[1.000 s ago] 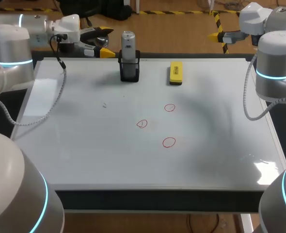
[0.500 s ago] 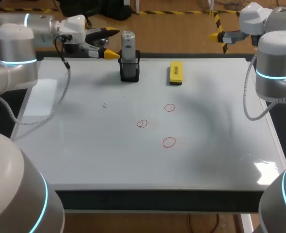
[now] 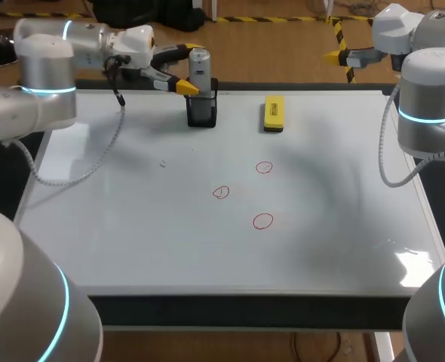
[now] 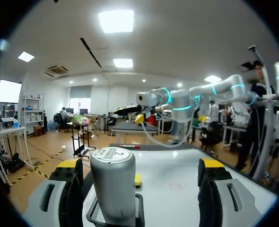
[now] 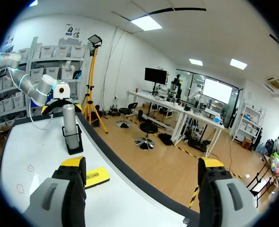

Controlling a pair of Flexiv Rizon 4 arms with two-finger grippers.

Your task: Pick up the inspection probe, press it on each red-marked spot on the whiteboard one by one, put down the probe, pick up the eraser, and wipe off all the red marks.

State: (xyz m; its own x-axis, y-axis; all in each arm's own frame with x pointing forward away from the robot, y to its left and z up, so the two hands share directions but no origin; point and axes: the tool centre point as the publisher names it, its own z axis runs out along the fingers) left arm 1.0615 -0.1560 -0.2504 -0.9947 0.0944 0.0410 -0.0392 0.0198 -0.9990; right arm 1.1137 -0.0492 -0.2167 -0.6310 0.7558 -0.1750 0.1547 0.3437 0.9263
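Three red marks [image 3: 263, 220] are on your whiteboard [image 3: 132, 241]. The probe [image 3: 199, 64] stands upright in the black holder [image 3: 202, 113] at the far edge, with the eraser [image 3: 274, 113] near it. Your left gripper [image 4: 139, 163] is spread wide, and the probe is between its fingers but not grasped. Your right gripper [image 5: 142, 163] is also spread and holds nothing.

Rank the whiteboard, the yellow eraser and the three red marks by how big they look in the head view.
1. the whiteboard
2. the yellow eraser
3. the three red marks, all much alike, so not ranked among themselves
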